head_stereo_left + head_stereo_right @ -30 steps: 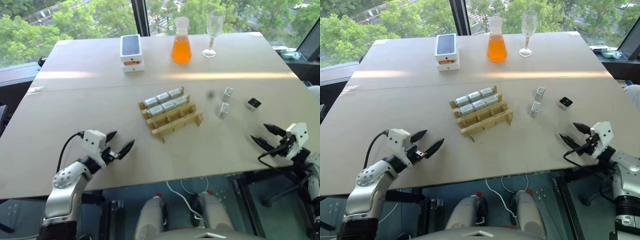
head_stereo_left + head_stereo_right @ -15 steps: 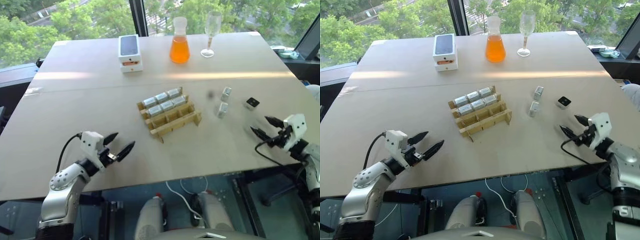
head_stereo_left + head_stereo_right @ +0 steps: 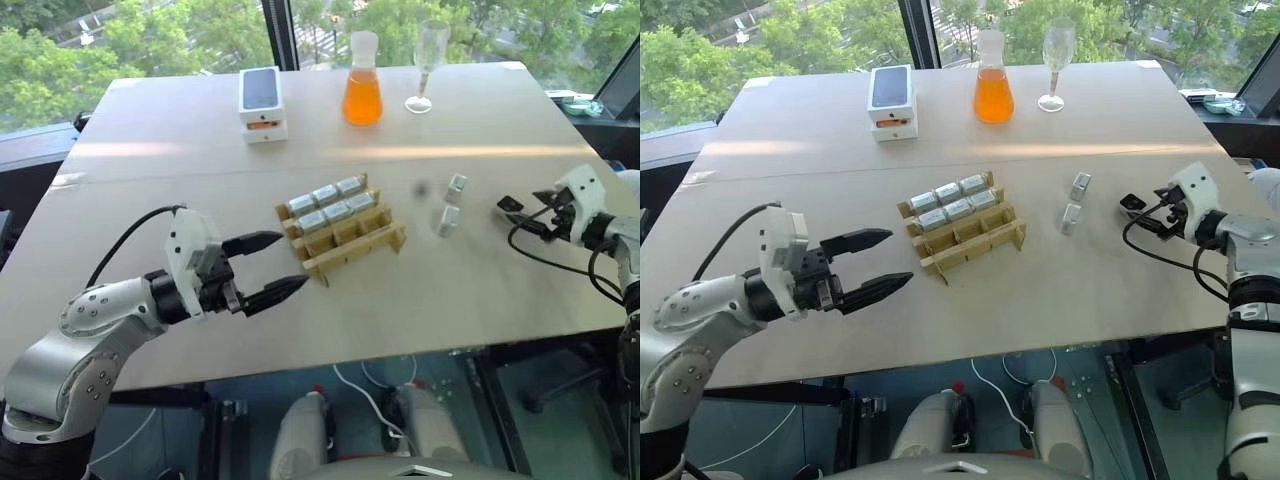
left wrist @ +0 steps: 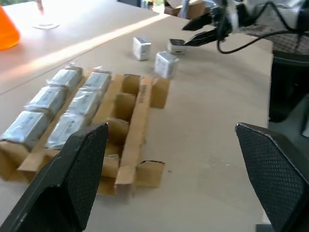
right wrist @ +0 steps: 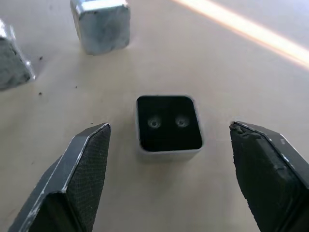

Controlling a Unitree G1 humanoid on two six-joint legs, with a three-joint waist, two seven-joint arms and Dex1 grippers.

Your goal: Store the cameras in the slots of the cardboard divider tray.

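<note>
Right pincer (image 3: pixel 1137 212): fingers spread wide, holding nothing. It hangs low over the right part of the counter (image 3: pixel 790 190), with one loose camera (image 5: pixel 169 126) lying dark face up on the surface between its two fingertips; no contact between finger and camera can be seen.

Left pincer (image 3: pixel 878 262): fingers spread wide, holding nothing. It is raised above the near left part of the counter, pointing toward the cardboard divider tray (image 3: pixel 965 238) and stopping short of its near left corner.

Two further loose cameras stand just left of the right pincer, near each other but apart: one (image 3: pixel 1080 185) farther back, one (image 3: pixel 1070 217) nearer the front edge.

The cardboard divider tray sits at mid-counter, turned at an angle to the counter edges. Its two back rows each hold three wrapped silver cameras (image 3: pixel 955 201); the front row of slots (image 4: pixel 126 107) is bare cardboard.

Along the back of the counter, well apart from the tray: a white phone box (image 3: pixel 891 100) at the left, an orange-filled flask (image 3: pixel 993 78) at the centre, and a clear stemmed glass (image 3: pixel 1055 62) just to its right.
</note>
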